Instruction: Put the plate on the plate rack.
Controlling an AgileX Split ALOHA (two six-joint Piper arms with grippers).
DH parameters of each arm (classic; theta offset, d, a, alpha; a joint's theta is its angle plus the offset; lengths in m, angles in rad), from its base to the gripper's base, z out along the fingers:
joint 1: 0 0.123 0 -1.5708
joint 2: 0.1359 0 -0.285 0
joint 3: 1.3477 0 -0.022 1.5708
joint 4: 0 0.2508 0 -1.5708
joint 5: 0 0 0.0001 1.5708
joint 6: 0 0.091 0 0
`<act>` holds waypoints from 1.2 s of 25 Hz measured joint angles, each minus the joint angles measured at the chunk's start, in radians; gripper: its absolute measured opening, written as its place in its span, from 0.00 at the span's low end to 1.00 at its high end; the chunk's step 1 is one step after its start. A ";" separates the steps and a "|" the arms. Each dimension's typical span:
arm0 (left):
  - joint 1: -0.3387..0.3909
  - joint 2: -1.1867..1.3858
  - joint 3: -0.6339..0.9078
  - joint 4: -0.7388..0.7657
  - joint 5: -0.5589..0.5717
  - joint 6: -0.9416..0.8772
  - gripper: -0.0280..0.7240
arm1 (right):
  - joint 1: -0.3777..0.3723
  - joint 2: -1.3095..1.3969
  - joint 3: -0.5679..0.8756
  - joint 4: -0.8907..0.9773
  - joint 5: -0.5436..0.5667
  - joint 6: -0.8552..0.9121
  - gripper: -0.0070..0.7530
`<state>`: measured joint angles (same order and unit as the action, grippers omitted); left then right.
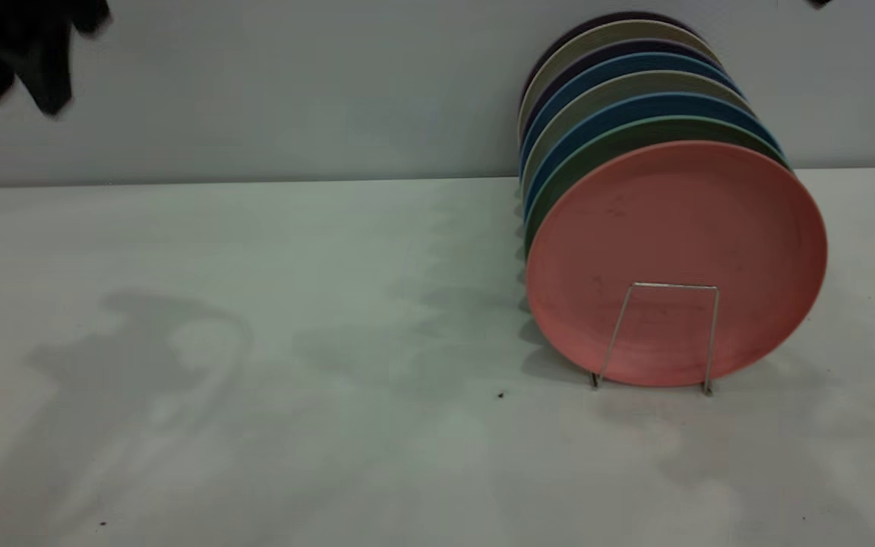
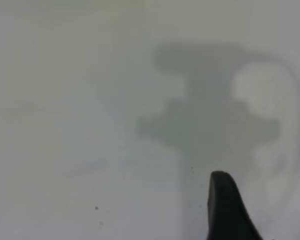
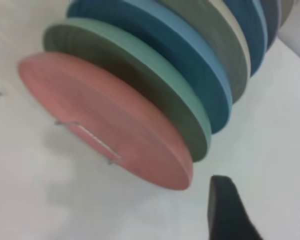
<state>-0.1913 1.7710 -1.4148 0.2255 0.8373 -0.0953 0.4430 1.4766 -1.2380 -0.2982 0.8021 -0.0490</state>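
One broad white table [image 1: 255,342] fills most of the exterior view, with a pale wall behind it. On its right half stands a row of round plates on edge, packed face to face and receding toward the wall: behind the front one come a teal-green plate [image 1: 559,190], a blue plate [image 1: 540,163], then grey, beige and dark ones farther back (their exact count is hard to tell). The front of the row is the round salmon-pink matte plate [image 1: 677,262], upright with its face toward the camera, faint dark scuffs on it, its lower edge down at the table. It sits in the thin silver wire plate rack [image 1: 665,334], whose one visible rectangular loop rises in front of the plate's lower part and is far lower than the plate itself; the loop's two feet meet the table just below the rim.

The right gripper [image 3: 260,210] hangs above the table just beside the pink plate [image 3: 105,120] and touches nothing; its two dark fingertips [image 3: 227,210] stand apart with bare table between them, so it is spread and empty. The left gripper [image 2: 260,210] is high over the table's left side, well apart from the plates, likewise spread and holding nothing. A few dark specks [image 1: 500,394] lie on the table.
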 joint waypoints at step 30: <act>0.000 -0.901 0.001 -0.238 0.330 0.178 0.59 | -0.065 -0.819 0.184 0.447 0.405 -0.190 0.51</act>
<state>-0.1913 0.8700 -1.4137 -0.0124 1.1669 0.0827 0.3777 0.6574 -1.0544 0.1486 1.2073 -0.2386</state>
